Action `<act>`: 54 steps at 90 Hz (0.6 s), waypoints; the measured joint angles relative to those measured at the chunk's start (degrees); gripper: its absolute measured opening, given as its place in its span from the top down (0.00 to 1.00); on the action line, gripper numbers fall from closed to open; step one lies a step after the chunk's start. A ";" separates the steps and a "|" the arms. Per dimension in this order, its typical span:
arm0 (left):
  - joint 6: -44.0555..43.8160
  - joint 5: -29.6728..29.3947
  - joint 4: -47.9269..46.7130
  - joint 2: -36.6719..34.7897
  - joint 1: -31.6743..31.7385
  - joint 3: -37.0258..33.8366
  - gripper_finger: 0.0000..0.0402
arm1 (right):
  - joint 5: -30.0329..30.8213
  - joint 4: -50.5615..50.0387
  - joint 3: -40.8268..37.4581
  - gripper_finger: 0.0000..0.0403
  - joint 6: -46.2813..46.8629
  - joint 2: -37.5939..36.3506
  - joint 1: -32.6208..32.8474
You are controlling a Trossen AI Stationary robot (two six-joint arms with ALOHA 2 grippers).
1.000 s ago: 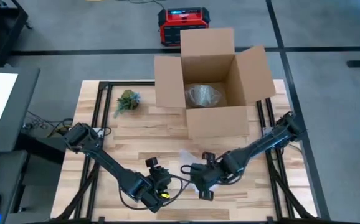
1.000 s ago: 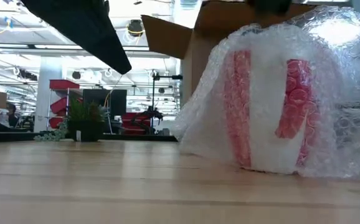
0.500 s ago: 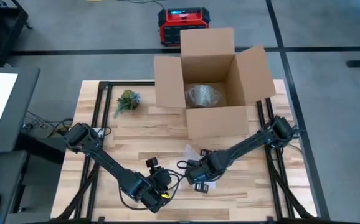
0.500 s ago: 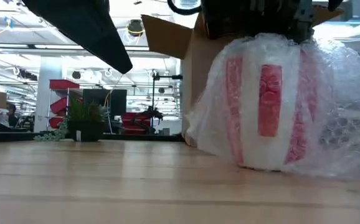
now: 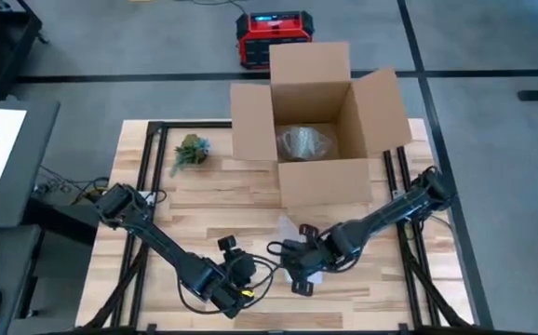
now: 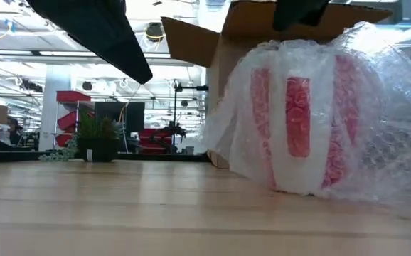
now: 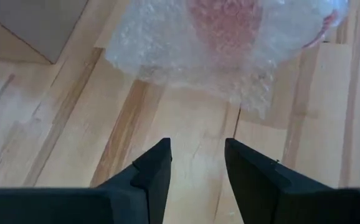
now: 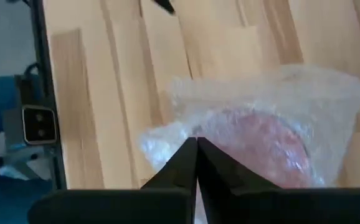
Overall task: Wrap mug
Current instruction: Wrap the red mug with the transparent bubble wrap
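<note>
A red-and-white mug [image 6: 298, 117] stands upright on the wooden table inside clear bubble wrap [image 6: 376, 121]. In the high view the bundle [image 5: 289, 230] lies near the table's front middle, mostly under my right arm. My right gripper [image 8: 196, 144] hangs over the bundle's top with its fingers shut, their tips just above the wrap. My left gripper [image 7: 195, 158] waits low on the bundle's near-left side, open, with only bare table between its fingers; the bundle [image 7: 230, 37] lies just beyond them. My right gripper comes from above, slanting down, and its shut fingertips [image 8: 191, 149] hang just above the bubble wrap's upper edge [image 8: 170, 138] over the mug. The mug stays on the table, and the wrap lies loosely around it.
An open cardboard box [image 5: 320, 126] with crumpled wrap inside stands at the far middle. A small potted plant [image 5: 189, 151] sits at the far left. Bare wood lies along the table's front and left. A red device [image 5: 274, 35] sits on the floor beyond.
My right gripper dipped onto the top of the bundle, then rose again and shifted slightly toward the table's right edge. The wrapped mug has turned about its upright axis, its red stripe moving across its face. The wrap on its right side now sits lower.
</note>
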 joint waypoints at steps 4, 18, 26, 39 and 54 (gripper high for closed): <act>-0.01 0.00 -0.02 0.00 0.00 0.00 0.67 | -0.66 0.09 0.00 1.00 -0.20 1.89 -0.54; -0.11 0.04 0.40 0.00 -0.03 0.00 0.67 | -1.92 -2.04 0.04 1.00 -0.80 7.52 -2.43; 0.22 0.13 0.82 0.00 -0.07 -0.04 0.67 | -2.29 -2.71 0.22 1.00 -0.99 10.03 -2.74; 0.50 0.10 1.01 0.00 -0.11 -0.04 0.67 | -4.07 -4.52 0.24 1.00 -2.16 11.27 -2.74; 0.50 0.07 1.16 0.00 -0.09 -0.04 0.67 | -4.54 -5.39 -0.27 1.00 -1.77 7.96 -2.55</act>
